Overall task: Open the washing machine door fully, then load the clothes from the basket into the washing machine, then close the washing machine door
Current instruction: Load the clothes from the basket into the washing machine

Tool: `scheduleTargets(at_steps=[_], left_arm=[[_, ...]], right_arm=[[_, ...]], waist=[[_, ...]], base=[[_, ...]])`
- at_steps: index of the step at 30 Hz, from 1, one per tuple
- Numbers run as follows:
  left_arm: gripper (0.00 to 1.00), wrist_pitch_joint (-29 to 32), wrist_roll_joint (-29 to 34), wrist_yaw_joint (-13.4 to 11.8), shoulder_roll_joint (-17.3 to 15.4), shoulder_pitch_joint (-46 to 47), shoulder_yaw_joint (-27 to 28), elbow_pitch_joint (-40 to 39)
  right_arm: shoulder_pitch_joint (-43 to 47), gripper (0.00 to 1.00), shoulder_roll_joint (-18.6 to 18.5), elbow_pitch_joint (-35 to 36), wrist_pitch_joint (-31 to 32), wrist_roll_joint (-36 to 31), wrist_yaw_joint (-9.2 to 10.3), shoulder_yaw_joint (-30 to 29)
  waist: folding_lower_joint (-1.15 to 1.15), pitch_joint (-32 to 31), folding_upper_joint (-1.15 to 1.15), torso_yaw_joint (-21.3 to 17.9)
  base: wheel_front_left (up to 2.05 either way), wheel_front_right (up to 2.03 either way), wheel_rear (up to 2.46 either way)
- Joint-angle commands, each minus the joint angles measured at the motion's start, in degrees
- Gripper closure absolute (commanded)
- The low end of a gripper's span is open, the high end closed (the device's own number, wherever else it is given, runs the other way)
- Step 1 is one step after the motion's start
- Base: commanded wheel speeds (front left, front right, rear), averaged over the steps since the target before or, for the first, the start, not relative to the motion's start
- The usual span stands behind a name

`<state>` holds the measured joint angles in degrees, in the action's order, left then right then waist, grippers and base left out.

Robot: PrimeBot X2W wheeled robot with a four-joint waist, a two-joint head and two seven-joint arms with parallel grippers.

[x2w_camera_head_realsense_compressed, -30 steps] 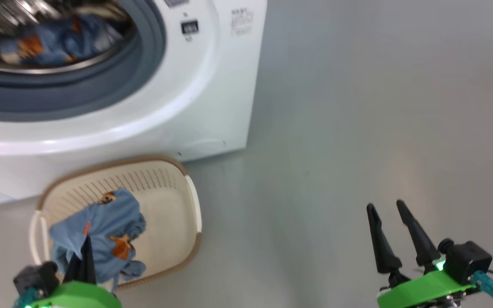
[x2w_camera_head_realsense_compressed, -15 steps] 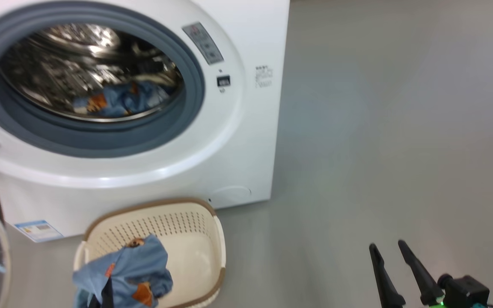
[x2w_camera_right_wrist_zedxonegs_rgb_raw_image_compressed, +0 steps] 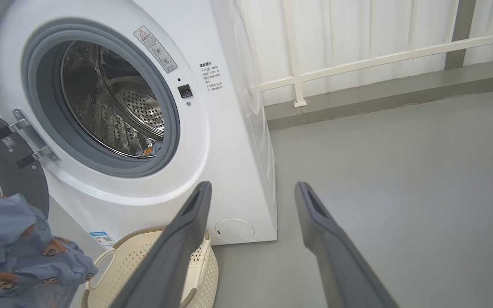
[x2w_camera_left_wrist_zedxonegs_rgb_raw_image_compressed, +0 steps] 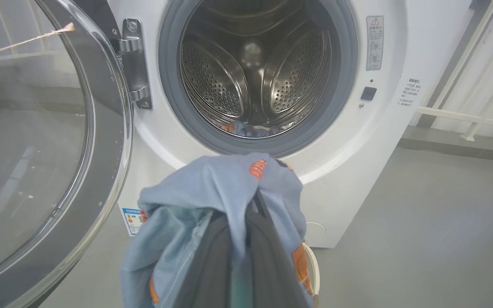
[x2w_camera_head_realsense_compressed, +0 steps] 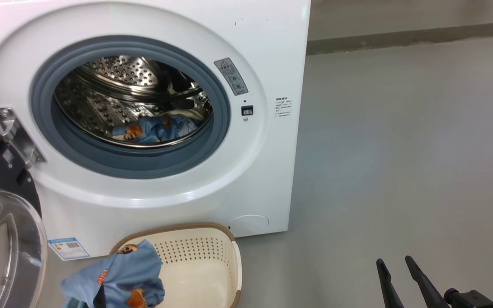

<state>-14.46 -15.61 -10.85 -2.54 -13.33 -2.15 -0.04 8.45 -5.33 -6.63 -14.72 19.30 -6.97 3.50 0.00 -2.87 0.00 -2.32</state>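
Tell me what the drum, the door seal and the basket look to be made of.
Drum: polished metal, probably stainless steel; it mirrors light and is punched with small holes.
Door seal: matte grey-blue, likely rubber; no glare.
Basket: cream moulded plastic, perforated; the brown rim looks woven, possibly also plastic.

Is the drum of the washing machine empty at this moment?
No, a blue printed garment lies at the bottom of the steel drum.

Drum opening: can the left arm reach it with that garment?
Probably yes. The door hangs open to the side, nothing sits across the drum opening, and the left gripper, shut on the clothes, faces it from below.
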Motion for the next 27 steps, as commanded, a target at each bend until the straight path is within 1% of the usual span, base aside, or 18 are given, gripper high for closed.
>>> scheduleTargets(at_steps=[1,17,27], left_arm=[[1.0,-0.53,0.55,-0.53,-0.34,0.65,1.84,-2.39],[1.0,-0.53,0.6,-0.75,-0.34,-0.85,1.37,-4.1],[1.0,-0.53,-0.98,-0.87,-0.34,-0.09,0.67,-4.48]], right_arm=[[-0.69,0.0,-0.44,1.47,-0.28,-0.54,-0.52,1.44],[-0.38,0.0,-0.07,1.54,-0.28,-0.48,-0.52,1.18],[-0.58,0.0,0.03,1.39,-0.28,-0.46,-0.52,1.47]], waist=[[0.0,-0.78,0.0,0.39],[0.0,-1.47,0.0,0.33],[0.0,-0.8,0.0,-0.24]], base=[[0.0,0.0,0.0],[0.0,0.0,0.0],[0.0,0.0,0.0]])
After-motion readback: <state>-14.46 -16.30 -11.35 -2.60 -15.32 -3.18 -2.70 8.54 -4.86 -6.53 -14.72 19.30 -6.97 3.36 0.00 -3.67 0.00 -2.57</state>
